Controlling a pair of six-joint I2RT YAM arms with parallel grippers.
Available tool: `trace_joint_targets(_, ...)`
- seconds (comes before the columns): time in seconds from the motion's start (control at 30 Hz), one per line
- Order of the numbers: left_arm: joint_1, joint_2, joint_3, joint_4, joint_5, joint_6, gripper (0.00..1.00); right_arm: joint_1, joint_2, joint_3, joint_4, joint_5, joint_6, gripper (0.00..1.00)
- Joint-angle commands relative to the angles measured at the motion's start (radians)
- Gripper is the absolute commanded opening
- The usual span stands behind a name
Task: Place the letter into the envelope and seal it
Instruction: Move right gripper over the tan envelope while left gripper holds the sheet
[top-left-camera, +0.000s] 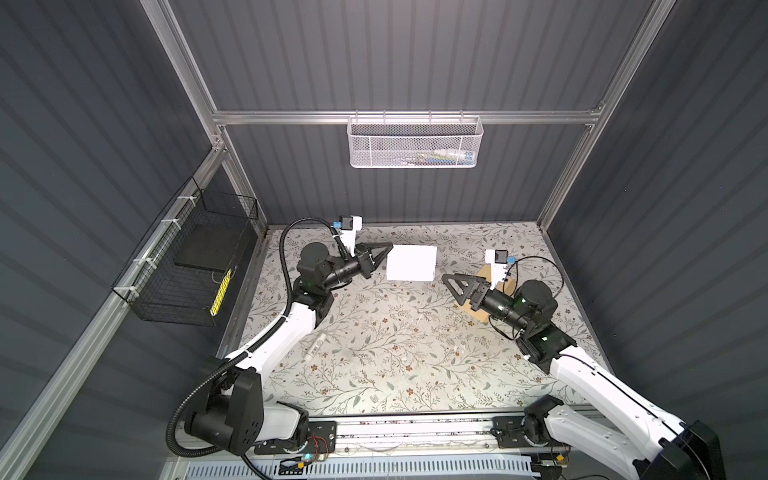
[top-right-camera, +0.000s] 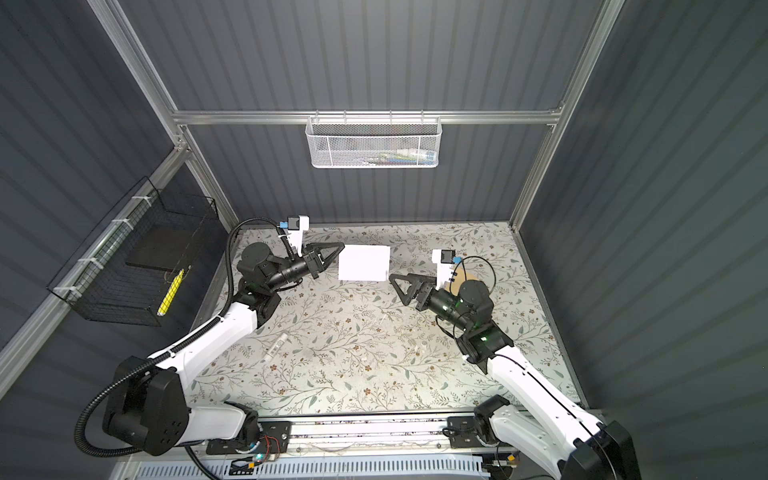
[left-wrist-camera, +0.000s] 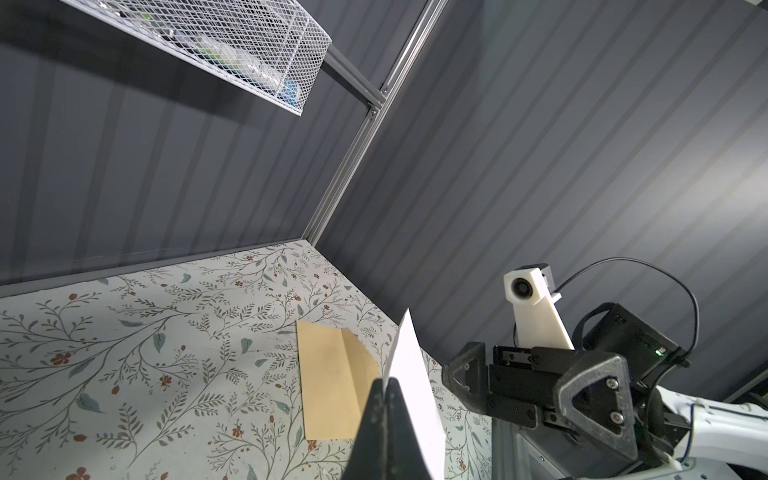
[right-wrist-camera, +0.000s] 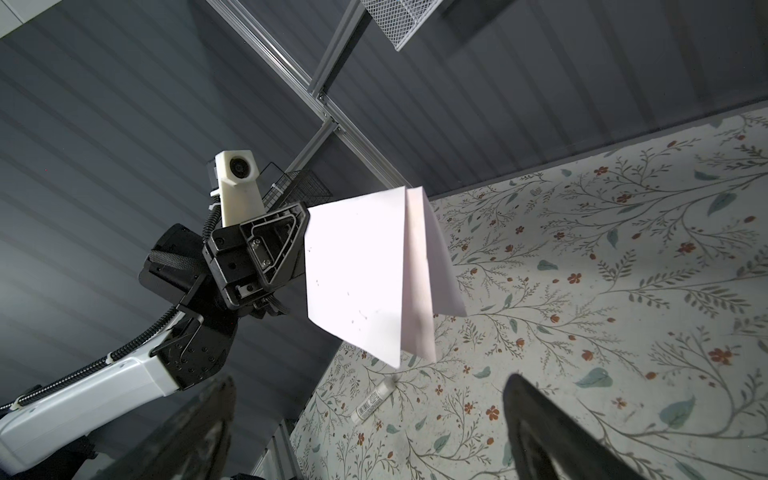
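The letter (top-left-camera: 411, 262) (top-right-camera: 364, 262), a folded white sheet, hangs in the air over the back of the table. My left gripper (top-left-camera: 390, 246) (top-right-camera: 343, 246) is shut on its left edge, and the left wrist view shows the closed tips (left-wrist-camera: 386, 384) pinching the letter (left-wrist-camera: 413, 365). The tan envelope (left-wrist-camera: 332, 386) lies flat on the table to the right, mostly hidden under my right arm in both top views (top-left-camera: 483, 273) (top-right-camera: 462, 279). My right gripper (top-left-camera: 452, 289) (top-right-camera: 398, 289) (right-wrist-camera: 365, 436) stands open and empty, just off the letter's (right-wrist-camera: 357, 270) lower right corner and apart from it.
A small white glue stick (top-left-camera: 314, 347) (top-right-camera: 277, 345) (right-wrist-camera: 372, 401) lies on the floral table (top-left-camera: 395, 353) beside my left arm. A white mesh basket (top-left-camera: 415, 143) hangs on the back wall. A black wire basket (top-left-camera: 187, 266) hangs on the left wall.
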Motion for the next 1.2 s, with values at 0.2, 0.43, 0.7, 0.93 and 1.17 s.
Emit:
trace_joint_targets(0.2, -0.038, 0.054, -0.048, 0.302, -0.090, -0.258, 0.00, 0.033, 0.157, -0.110, 0.526, 0.018, 0.234, 0.99)
trace_joint_targets(0.43, -0.044, -0.029, -0.073, 0.117, -0.169, -0.132, 0.00, -0.001, 0.081, 0.044, -0.121, 0.247, 0.035, 0.99)
trace_joint_targets(0.7, -0.044, -0.106, -0.078, -0.028, -0.178, -0.005, 0.00, -0.229, 0.095, 0.140, -0.579, 0.278, -0.078, 0.99)
trace_joint_targets(0.93, -0.044, -0.144, -0.079, -0.083, -0.150, 0.038, 0.00, -0.440, 0.206, 0.145, -0.752, 0.289, -0.158, 0.99)
trace_joint_targets(1.17, -0.043, -0.157, -0.081, -0.101, -0.143, 0.057, 0.00, -0.545, 0.307, 0.127, -0.747, 0.239, -0.205, 0.96)
